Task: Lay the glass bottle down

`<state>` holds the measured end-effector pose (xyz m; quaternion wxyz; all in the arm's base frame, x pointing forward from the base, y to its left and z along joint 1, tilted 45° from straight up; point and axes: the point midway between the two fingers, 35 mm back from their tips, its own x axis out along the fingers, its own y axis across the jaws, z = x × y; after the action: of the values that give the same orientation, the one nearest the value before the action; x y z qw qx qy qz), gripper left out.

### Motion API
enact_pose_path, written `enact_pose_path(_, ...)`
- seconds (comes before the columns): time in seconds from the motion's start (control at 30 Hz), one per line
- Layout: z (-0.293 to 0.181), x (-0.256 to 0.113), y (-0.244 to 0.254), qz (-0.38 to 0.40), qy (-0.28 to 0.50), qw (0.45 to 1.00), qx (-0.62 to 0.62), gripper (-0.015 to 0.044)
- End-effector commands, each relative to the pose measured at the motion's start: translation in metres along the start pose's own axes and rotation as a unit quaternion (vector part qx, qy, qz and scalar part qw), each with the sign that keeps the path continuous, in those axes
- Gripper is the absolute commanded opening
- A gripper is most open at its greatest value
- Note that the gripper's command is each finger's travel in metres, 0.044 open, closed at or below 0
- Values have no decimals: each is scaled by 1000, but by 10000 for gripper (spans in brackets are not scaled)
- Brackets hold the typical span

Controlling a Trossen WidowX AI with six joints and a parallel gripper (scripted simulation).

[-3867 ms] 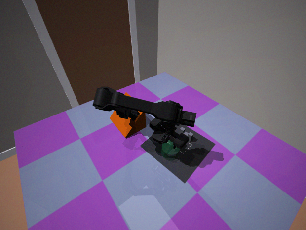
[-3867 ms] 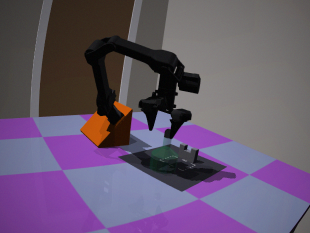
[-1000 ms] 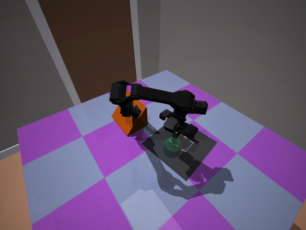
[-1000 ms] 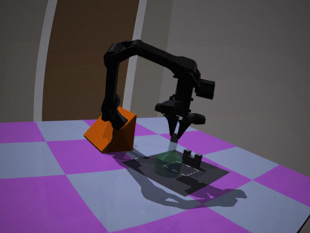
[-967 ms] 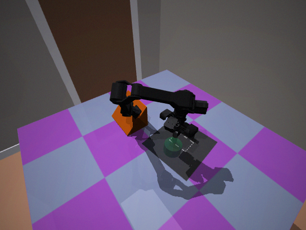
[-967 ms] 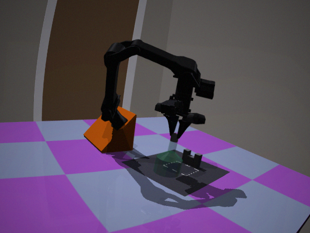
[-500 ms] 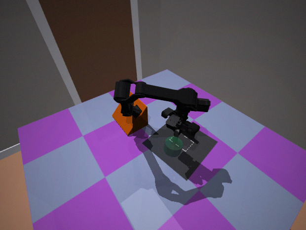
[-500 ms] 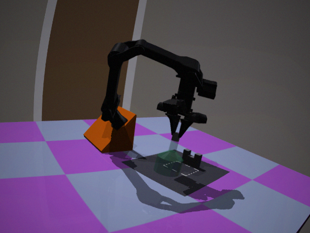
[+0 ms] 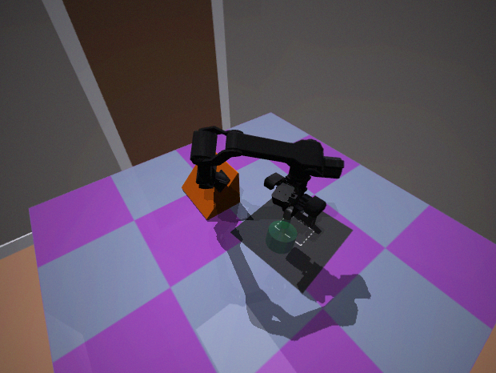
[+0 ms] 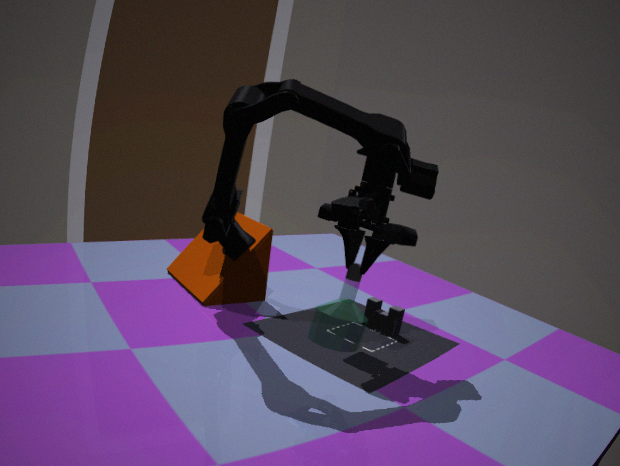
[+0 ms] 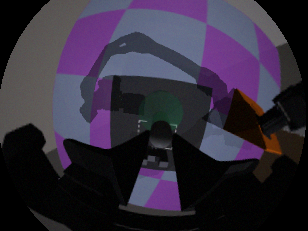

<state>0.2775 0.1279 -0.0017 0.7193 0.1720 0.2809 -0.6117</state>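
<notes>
The green glass bottle (image 9: 281, 238) (image 10: 336, 326) (image 11: 161, 106) leans, its neck tilted towards the side of the rest. Its base is at or near the dark mat; any gap is hard to tell. My gripper (image 10: 356, 269) (image 11: 161, 135) is shut on the dark top of the neck, above the body. The grey U-shaped rest (image 10: 384, 323) (image 11: 151, 160) stands on the mat beyond the dashed outline (image 9: 307, 238) (image 10: 383, 346) (image 11: 139, 128). The body overlaps part of the outline in the top and exterior views. In the top view the fingertips are partly hidden.
The dark square mat (image 9: 334, 236) (image 10: 426, 343) (image 11: 195, 99) lies on the purple and blue checked table (image 9: 92, 252) (image 10: 190, 390). An orange wedge-shaped block (image 9: 226, 200) (image 10: 250, 275) (image 11: 242, 119) stands by the arm's base, to the left in the top and exterior views. The arm's shadow crosses the mat.
</notes>
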Motion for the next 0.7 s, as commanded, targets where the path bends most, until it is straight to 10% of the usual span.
enact_pose_path(0.0,-9,-3,-1,0,5,1000,0,114)
enact_pose_path(0.67,-23,-5,-1,0,-17,1000,-1,114)
